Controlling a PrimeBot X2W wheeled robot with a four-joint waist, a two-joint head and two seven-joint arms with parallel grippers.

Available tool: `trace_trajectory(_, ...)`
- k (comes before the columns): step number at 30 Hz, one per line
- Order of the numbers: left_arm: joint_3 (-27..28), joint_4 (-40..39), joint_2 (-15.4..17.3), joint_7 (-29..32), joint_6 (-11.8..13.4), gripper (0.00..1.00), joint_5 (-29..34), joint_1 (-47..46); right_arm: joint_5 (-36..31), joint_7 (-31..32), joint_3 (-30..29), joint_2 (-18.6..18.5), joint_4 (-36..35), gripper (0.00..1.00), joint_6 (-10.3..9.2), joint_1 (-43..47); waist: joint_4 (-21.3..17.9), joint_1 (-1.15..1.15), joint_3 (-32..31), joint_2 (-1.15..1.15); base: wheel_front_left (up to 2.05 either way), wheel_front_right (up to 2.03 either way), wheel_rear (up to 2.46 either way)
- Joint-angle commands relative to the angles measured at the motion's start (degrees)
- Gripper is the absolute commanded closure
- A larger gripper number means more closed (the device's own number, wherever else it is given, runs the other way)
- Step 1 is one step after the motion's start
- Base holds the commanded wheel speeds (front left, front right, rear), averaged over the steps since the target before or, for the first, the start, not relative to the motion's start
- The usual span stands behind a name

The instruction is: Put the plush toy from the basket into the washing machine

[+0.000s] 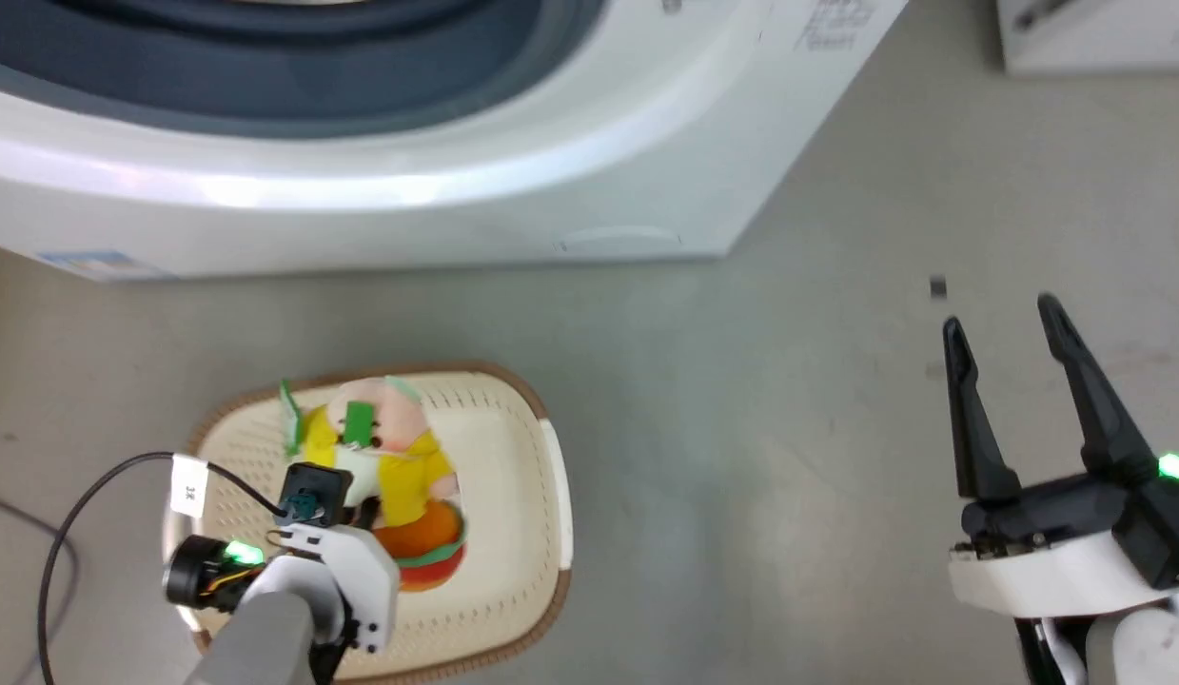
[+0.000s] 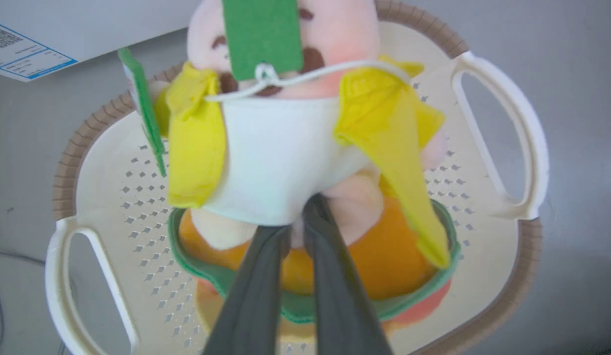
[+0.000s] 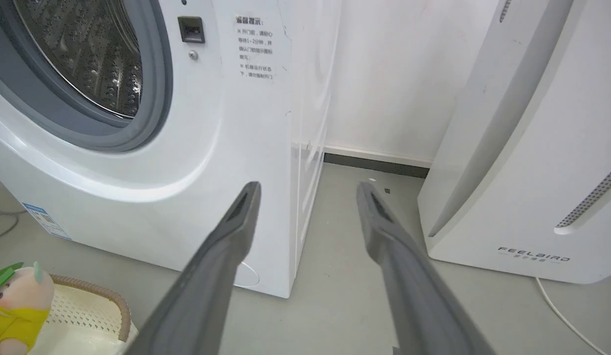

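Your left gripper point(image 2: 300, 222) has its fingers point(image 2: 256, 291) drawn nearly together, pinching the white front of the plush toy point(image 2: 285, 162) below its peach-pink head. The toy stands upright within the basket point(image 2: 113, 197), which sits on the grey floor point(image 1: 741, 428) just before the washing machine point(image 1: 361, 200). Your right gripper point(image 1: 1001, 319) hangs well apart to the right, fingers spread wide and holding nothing, pointing between the machine and the white FEELBIRD appliance point(image 3: 522, 172).
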Motion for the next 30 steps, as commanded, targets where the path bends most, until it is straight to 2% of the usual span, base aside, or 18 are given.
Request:
trace_trajectory(1, 0.5, -1.6, -0.3, -0.3, -0.2, 1.0, -0.5, 1.0, 0.4, -0.3, -0.2, 0.1, 0.4, 0.0, -0.05, 0.6, 1.5, 0.0, -4.3, 0.0, 0.0, 0.0, 0.0)
trace_trajectory(9, 2.3, -16.2, -1.6, -0.3, 1.9, 1.0, -0.9, 8.8, 1.4, -0.3, -0.3, 0.1, 1.6, 0.0, -0.05, 3.0, 2.3, 0.0, -11.1, 0.0, 0.0, 0.0, 0.0)
trace_trajectory(17, 4.5, -32.4, -2.3, -0.3, 3.9, 1.0, -0.4, 15.3, 2.0, -0.3, -0.3, 0.1, 2.2, 0.0, -0.05, 5.1, 2.1, 0.0, -14.7, 0.0, 0.0, 0.0, 0.0)
trace_trajectory(24, 7.3, -43.8, -2.1, -0.3, 4.8, 1.0, -0.8, 16.1, 2.6, -0.3, 0.1, 0.1, 1.8, 0.0, -0.05, 5.0, 0.6, 0.0, -14.0, 0.0, 0.0, 0.0, 0.0)
trace_trajectory(30, 9.3, -48.5, 0.2, 0.2, 4.7, 1.0, -1.1, 10.9, 3.2, -0.3, 0.4, 0.1, 1.1, 0.0, -0.05, 4.0, -1.4, 0.0, -10.0, 0.0, 0.0, 0.0, 0.0)
